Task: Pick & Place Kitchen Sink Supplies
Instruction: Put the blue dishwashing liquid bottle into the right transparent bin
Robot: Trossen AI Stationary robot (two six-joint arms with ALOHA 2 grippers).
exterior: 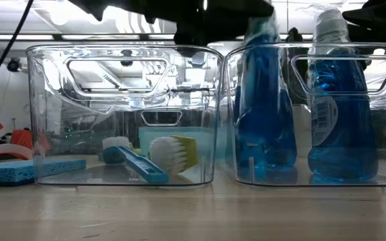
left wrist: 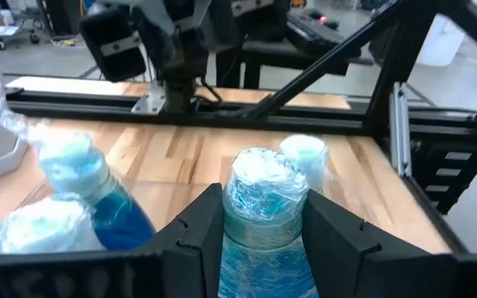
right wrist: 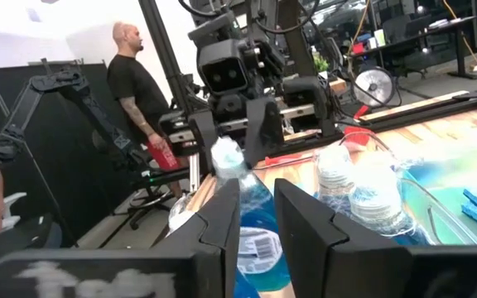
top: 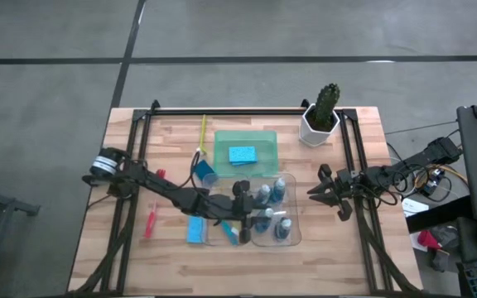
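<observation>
Several clear bottles of blue liquid stand in the right clear bin (top: 290, 240). My left gripper (left wrist: 263, 199) reaches over the right bin and is shut on the near-left bottle (top: 263, 219), whose wrapped cap (left wrist: 265, 178) rises between the fingers. A blue-handled brush (exterior: 134, 165) and a yellow-green brush head (exterior: 174, 154) lie in the left bin. Two stacked blue sponges lie in the green tray (top: 263, 139), and another (top: 195, 230) lies on the table. My right gripper (top: 315, 190) waits open right of the bins, holding nothing. My left gripper pinches the bottle just below its wrapped cap (left wrist: 237, 222) between its two fingers. The fingers come nearly level from the table's left. The bottle stands upright inside the right bin, and in the low view its base (exterior: 263, 175) is down at the bin's floor.
A cactus in a white pot (top: 321, 120) stands at the far right. A yellow brush (top: 203, 132) lies left of the tray, and a red brush (top: 151, 220) lies near the table's left side. A person (right wrist: 135, 83) stands in the room beyond.
</observation>
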